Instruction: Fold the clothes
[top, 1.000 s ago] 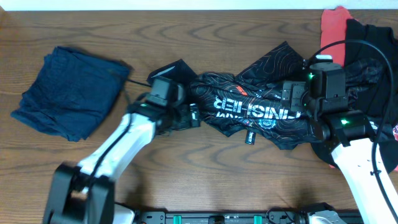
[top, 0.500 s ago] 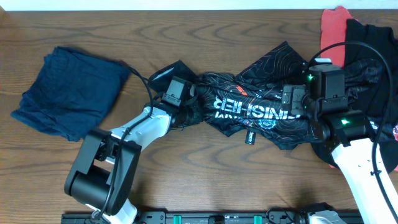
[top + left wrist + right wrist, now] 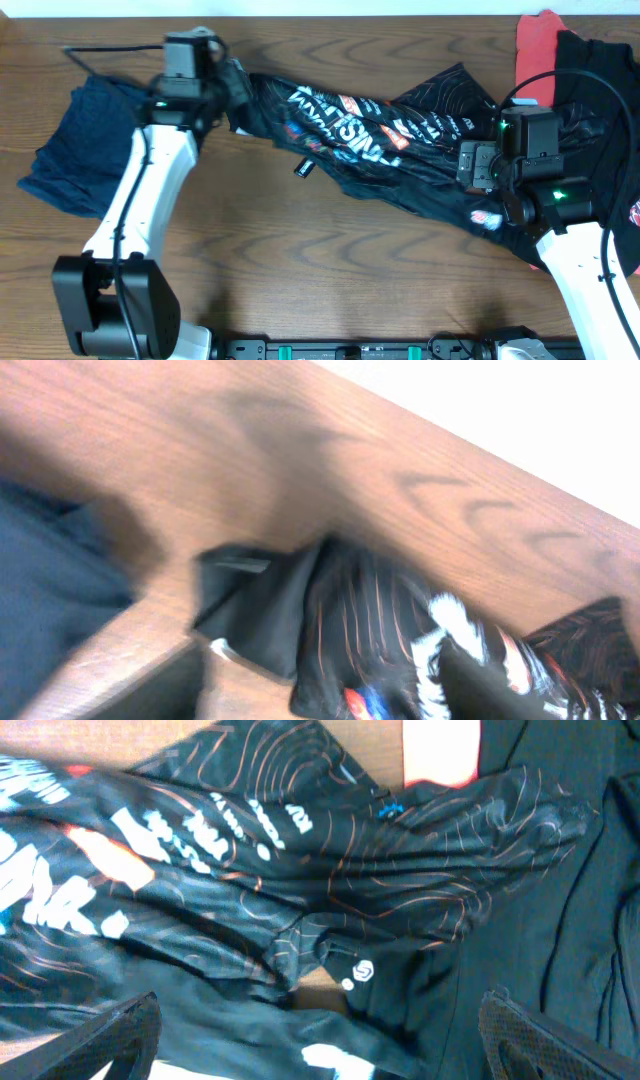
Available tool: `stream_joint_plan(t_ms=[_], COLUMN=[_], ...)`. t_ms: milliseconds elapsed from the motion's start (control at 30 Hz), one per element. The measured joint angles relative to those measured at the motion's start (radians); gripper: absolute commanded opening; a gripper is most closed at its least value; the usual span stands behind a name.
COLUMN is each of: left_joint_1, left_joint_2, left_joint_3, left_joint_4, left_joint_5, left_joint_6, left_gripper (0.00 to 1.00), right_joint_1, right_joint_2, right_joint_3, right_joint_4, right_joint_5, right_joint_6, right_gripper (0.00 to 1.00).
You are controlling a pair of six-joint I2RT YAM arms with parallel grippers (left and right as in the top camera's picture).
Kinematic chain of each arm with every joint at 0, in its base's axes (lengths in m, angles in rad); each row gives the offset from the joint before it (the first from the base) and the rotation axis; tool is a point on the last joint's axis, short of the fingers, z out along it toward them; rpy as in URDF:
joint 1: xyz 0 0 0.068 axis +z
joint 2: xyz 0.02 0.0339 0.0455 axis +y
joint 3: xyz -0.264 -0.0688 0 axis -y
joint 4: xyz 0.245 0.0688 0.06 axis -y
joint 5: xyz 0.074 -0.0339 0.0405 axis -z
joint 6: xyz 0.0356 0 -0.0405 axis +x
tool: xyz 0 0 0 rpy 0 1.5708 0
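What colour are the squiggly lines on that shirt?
Orange, on the black jersey; clearest in right wrist view.

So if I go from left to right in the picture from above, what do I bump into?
navy garment → left gripper → black jersey with orange lines → red garment → black garment at the right edge

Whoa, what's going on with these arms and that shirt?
Two robot arms are handling a black jersey on the table. The left pincer has just let go of one end near the far edge, with the cloth stretched diagonally; the right pincer sits open over the other end. A crumpled navy garment lies at the left. The jersey is not folded yet.
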Motion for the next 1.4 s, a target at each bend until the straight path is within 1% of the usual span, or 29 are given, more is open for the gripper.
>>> stream_joint_plan(t_ms=[67, 200, 300, 367, 467, 533, 633, 767, 900, 933, 967, 1000, 1067, 1100, 1133, 1267, 1333, 1400], left_joint_1=[0.011, -0.015, -0.085, -0.153, -0.267, -0.343, -0.422, -0.492, -0.534, -0.537, -0.539, -0.54, -0.539, -0.537, -0.534, -0.514, -0.493, -0.457], left_joint_2=[-0.001, 0.011, 0.011, 0.012, 0.019, 0.04, 0.089, 0.179, 0.259, 0.265, 0.267, 0.276, 0.299, 0.308, 0.317, 0.326, 0.308, 0.282], left_joint_3=[0.0, -0.015, -0.043, -0.069, -0.113, -0.143, -0.173, -0.18, -0.184, -0.18, -0.18, -0.179, -0.178, -0.178, -0.178, -0.176, -0.175, -0.177], left_joint_4=[-0.124, -0.383, -0.421, -0.399, -0.304, -0.222, -0.117, 0.005, 0.106, 0.125, 0.153, 0.168, 0.19, 0.191, 0.189, 0.134, 0.051, -0.046], left_joint_5=[0.005, 0.098, 0.161, 0.192, 0.218, 0.232, 0.243, 0.246, 0.246, 0.249, 0.249, 0.253, 0.256, 0.257, 0.26, 0.263, 0.25, 0.206], left_joint_6=[0.0, 0.001, 0.002, 0.002, -0.012, -0.05, -0.114, -0.187, -0.227, -0.238, -0.245, -0.251, -0.264, -0.264, -0.265, -0.267, -0.266, -0.25], left_gripper=[0.98, 0.98, 0.98, 0.98, 0.98, 0.98, 0.98, 0.98, 0.99, 0.93, 0.78, 0.59, 0.31, 0.1, 0.06, 0.06, 0.06, 0.06], right_joint_1=[0.0, 0.0, 0.0, 0.0, 0.0, -0.002, -0.019, -0.063, -0.087, -0.093, -0.097, -0.098, -0.098, -0.098, -0.098, -0.098, -0.098, -0.098], right_joint_2=[0.0, 0.0, 0.0, 0.0, 0.0, 0.0, 0.0, -0.006, -0.01, -0.01, -0.01, -0.011, -0.011, -0.011, -0.011, -0.011, -0.011, -0.011], right_joint_3=[0.0, 0.0, 0.0, 0.0, 0.0, 0.0, 0.0, 0.0, 0.0, 0.0, 0.0, 0.0, 0.0, 0.0, 0.0, 0.0, 0.0, 0.0], right_joint_4=[-0.012, -0.029, -0.029, -0.031, -0.043, -0.065, -0.095, -0.103, -0.114, -0.115, -0.115, -0.117, -0.117, -0.117, -0.117, -0.117, -0.117, -0.117], right_joint_5=[0.0, 0.0, 0.0, 0.0, 0.0, 0.015, 0.056, 0.085, 0.097, 0.097, 0.098, 0.103, 0.104, 0.104, 0.105, 0.105, 0.105, 0.105], right_joint_6=[0.0, 0.0, 0.0, 0.0, 0.003, 0.03, 0.079, 0.109, 0.117, 0.118, 0.118, 0.119, 0.121, 0.122, 0.122, 0.124, 0.124, 0.124], right_gripper=[0.99, 0.99, 0.99, 0.99, 0.99, 0.99, 0.99, 0.99, 0.99, 0.99, 0.99, 0.99, 0.99, 0.99, 0.99, 0.99, 0.99, 0.99])
